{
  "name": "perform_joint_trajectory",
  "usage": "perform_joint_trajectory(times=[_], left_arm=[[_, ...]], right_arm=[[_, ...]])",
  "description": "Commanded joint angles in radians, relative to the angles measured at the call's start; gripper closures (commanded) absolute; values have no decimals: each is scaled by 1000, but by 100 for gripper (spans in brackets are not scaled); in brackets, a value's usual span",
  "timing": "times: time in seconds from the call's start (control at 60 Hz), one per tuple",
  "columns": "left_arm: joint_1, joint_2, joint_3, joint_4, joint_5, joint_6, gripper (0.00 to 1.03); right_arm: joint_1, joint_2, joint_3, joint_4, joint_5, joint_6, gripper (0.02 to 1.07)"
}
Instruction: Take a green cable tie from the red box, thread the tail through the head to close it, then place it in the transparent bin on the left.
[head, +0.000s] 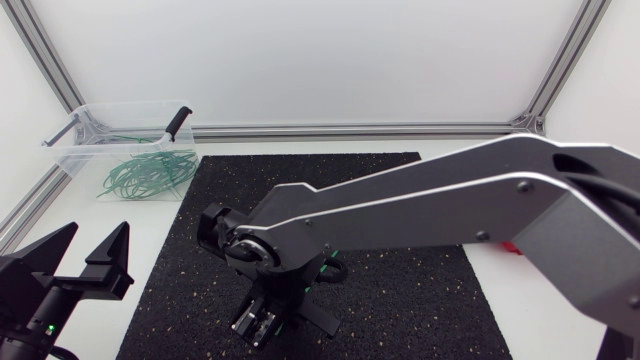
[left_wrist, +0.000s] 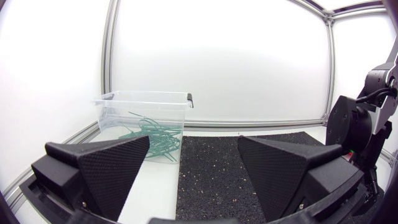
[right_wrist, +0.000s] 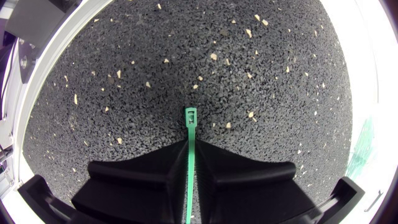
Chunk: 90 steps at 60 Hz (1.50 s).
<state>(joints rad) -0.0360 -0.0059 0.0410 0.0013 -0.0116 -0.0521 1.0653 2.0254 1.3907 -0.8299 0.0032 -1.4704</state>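
Landmark: the black mat (head: 400, 280); every place below is given from it.
Right gripper (right_wrist: 189, 144): above the near middle of the mat, pointing down at it. Its 2 fingers are pressed together, clamped on the green cable tie (right_wrist: 190, 158).
Cable tie: out of the red box (head: 514, 247) and held over the mat. It is 1 straight strap, not yet looped.
Tie head (right_wrist: 191, 115): sticks out sideways from between the fingers, along the mat. I cannot tell whether it touches the mat.
Long axis: across the right gripper's own axis, level along the mat. The tail runs back between the fingers and is in view.
Left gripper (left_wrist: 194, 149): off the mat's left edge, by its near corner. Its 2 fingers stand wide apart with nothing between them.
Nearer arm: the right arm holds the tie; the left gripper is well apart from it, past the mat's left edge.
Coming move, as I judge it: both the head end and the tail end are free, so the left gripper would have to cross the mat's left edge to meet either.
Transparent bin (head: 75, 135): beyond the mat's far left corner, with green ties (head: 145, 172) in it.
Red box: past the mat's right edge, mostly hidden behind the right arm.
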Motion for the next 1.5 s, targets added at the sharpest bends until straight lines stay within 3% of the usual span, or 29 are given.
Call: perform_joint_trajectory(times=[0.0, 0.167, 0.25, 0.55, 0.65, 0.733, 1.117, 1.483], left_arm=[[-1, 7, -38, -27, 5, 9, 4], [-4, 7, -38, -27, 5, 9, 4], [-5, 7, -38, -27, 5, 9, 4], [-7, 7, -38, -27, 5, 9, 4], [-7, 7, -38, -27, 5, 9, 4], [-8, 7, -38, -27, 5, 9, 4], [-12, -2, -38, -26, 5, 9, 4], [15, -8, -12, -20, 7, -25, 4]], right_arm=[[-4, 24, -15, -2, -2, -25, 95], [-7, 15, -19, 2, 1, -18, 93], [-16, 13, -24, 0, 1, -16, 83], [-38, 13, -22, 0, 0, -16, 84], [-39, 19, -21, -2, 0, -16, 85], [-39, 24, -19, -3, 0, -16, 102], [-71, -2, 74, -106, 0, 42, 101], [-202, -77, 226, -121, -6, 320, 101]])
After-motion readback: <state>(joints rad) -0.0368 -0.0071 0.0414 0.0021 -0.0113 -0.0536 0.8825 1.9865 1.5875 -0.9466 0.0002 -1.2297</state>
